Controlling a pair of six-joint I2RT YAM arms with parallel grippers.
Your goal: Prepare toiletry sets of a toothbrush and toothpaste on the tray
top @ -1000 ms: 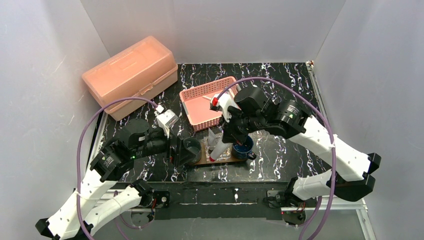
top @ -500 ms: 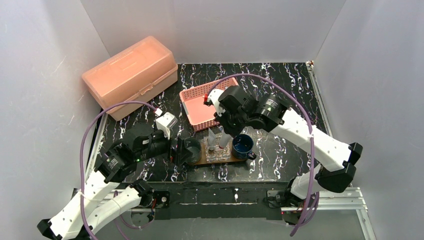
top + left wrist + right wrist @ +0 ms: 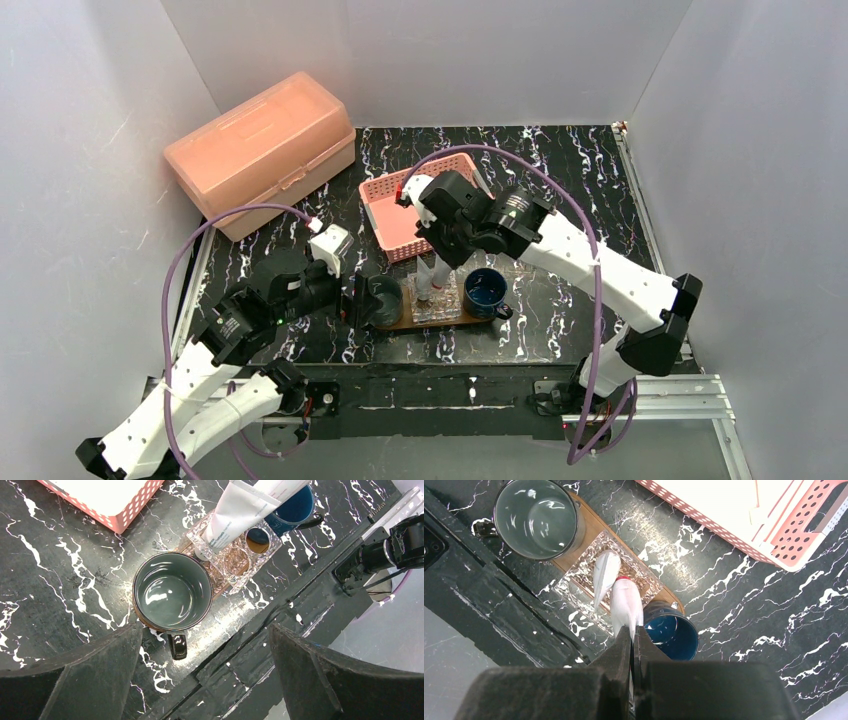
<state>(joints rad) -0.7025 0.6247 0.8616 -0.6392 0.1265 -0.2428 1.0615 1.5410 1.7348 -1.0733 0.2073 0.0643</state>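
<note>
My right gripper [image 3: 437, 272] is shut on the flat end of a silvery-white toothpaste tube [image 3: 626, 605], which hangs cap-down over the clear square box [image 3: 583, 576]. A second tube [image 3: 604, 574] stands in that box. The box sits on the brown wooden tray [image 3: 595, 526] between a grey-green mug [image 3: 536, 517] and a blue mug [image 3: 672, 636]. Thin white toothbrushes [image 3: 785, 501] lie in the pink basket [image 3: 724, 517]. My left gripper [image 3: 205, 680] is open and empty, just near of the grey-green mug [image 3: 172, 591], whose handle points between its fingers.
A large pink lidded box [image 3: 262, 150] stands at the back left. The pink basket [image 3: 415, 205] lies just behind the tray [image 3: 415, 322]. The table's front rail [image 3: 280, 625] runs close under my left gripper. White walls enclose the marbled black table.
My right arm has swung left and back with the tube, which now hangs more upright over the clear box. My left arm has moved down and a little sideways.
</note>
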